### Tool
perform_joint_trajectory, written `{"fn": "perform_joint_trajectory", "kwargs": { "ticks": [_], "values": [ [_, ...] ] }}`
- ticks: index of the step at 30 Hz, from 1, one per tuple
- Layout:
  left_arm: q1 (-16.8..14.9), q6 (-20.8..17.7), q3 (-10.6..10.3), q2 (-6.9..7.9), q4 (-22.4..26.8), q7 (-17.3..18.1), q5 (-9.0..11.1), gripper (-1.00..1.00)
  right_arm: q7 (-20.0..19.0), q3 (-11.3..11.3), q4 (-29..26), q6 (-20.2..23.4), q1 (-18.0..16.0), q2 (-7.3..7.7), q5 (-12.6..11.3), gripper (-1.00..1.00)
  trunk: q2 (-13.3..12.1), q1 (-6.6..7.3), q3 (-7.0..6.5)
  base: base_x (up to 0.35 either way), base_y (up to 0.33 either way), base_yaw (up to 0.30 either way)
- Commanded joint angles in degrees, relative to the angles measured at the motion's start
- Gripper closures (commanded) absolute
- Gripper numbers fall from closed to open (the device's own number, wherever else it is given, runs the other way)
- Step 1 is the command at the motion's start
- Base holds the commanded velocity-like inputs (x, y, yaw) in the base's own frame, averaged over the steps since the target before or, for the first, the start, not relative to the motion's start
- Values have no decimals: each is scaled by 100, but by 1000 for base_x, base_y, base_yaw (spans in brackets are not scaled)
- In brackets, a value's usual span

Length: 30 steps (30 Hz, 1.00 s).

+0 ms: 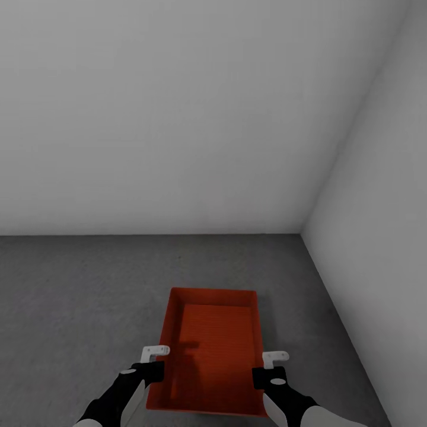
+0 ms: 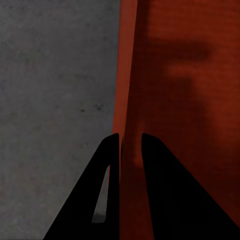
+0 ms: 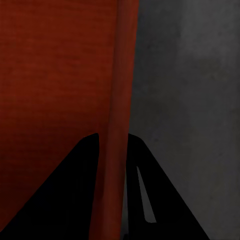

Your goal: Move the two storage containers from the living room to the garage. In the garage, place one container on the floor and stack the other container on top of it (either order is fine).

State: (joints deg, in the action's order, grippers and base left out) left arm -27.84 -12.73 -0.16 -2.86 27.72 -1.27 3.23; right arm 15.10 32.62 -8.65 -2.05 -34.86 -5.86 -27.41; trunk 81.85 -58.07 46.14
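Container [image 1: 213,350], orange-red, sits low in the centre of the frame over the grey floor [image 1: 77,296], near the corner of the pale walls [image 1: 178,118]. The left gripper [image 2: 131,145] and right gripper [image 3: 112,145] are each nearly shut, straddling a long side wall. Risk: uneven release could tip or skew it.

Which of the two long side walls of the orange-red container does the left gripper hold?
The left gripper pinches the orange-red rectangular storage container's wall on the robot's left; the right gripper pinches the opposite wall, nearer the corner of the grey-white walls.
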Motion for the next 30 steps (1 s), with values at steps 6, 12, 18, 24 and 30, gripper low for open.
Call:
{"fn": "perform_joint_trajectory", "kwargs": {
  "ticks": [6, 12, 18, 24, 30],
  "values": [
    [-2, -39, -19, 3, 22, -49, -24, 100, 124, 70, 30, -33, -4, 187, -89, 100, 2, 0, 4, 0, 0, 0],
    [-2, -45, -14, 5, 22, -49, -24, 100, 124, 70, 30, -33, -4, 187, -89, 100, 2, 0, 4, 0, 0, 0],
    [-2, -45, -4, 5, 17, -53, -25, 100, 124, 70, 30, -33, -4, 186, -89, 100, 122, -66, 58, 0, 0, 0],
    [-2, -46, -2, 5, 21, -53, -31, 100, 124, 70, 30, -33, -4, 188, -89, 100, 363, -197, 166, 0, 0, 0],
    [-2, -46, -2, 4, 19, -50, -29, 100, 124, 70, 30, -33, -4, 189, -89, 100, 524, -285, 238, 0, 0, 0]
  ]
}}
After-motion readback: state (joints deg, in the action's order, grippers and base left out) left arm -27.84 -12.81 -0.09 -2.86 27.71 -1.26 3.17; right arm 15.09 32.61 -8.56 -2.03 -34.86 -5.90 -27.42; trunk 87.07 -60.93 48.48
